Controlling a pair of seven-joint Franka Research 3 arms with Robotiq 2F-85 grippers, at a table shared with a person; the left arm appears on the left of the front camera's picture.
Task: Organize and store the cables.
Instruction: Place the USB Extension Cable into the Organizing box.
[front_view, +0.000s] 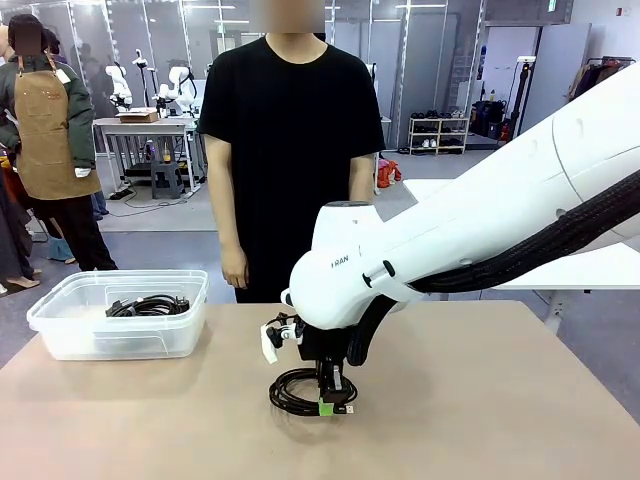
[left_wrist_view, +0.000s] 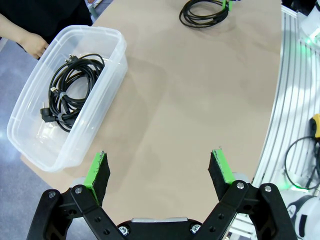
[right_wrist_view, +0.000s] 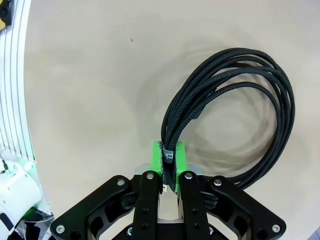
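Front view: a tan tabletop with a person in a black T-shirt standing at its far edge, arms hanging down. A clear plastic bin sits near the far left corner with a coil of black cable inside. The white right arm reaches in from the right and bends down over the middle of the tabletop, toward the near edge. Its right gripper points straight down into a second black coil, the braided cable, which is held just above the tabletop. From here the fingers show below the arm, closed on the cable.

Left wrist view: the left gripper hangs above bare tabletop, its green-padded fingers spread wide with nothing between them. This view looks down into the bin and shows what the front view cannot: the stored cable is a loose bundle with a plug end lying on the bin floor. The person's hand hangs just beyond the bin. The braided cable shows at the far edge of this view, well apart from the bin.

Right wrist view: the green fingers stand close together, pinching several strands of the braided cable at one side of its loop. The rest of the loop fans out just above the tabletop.
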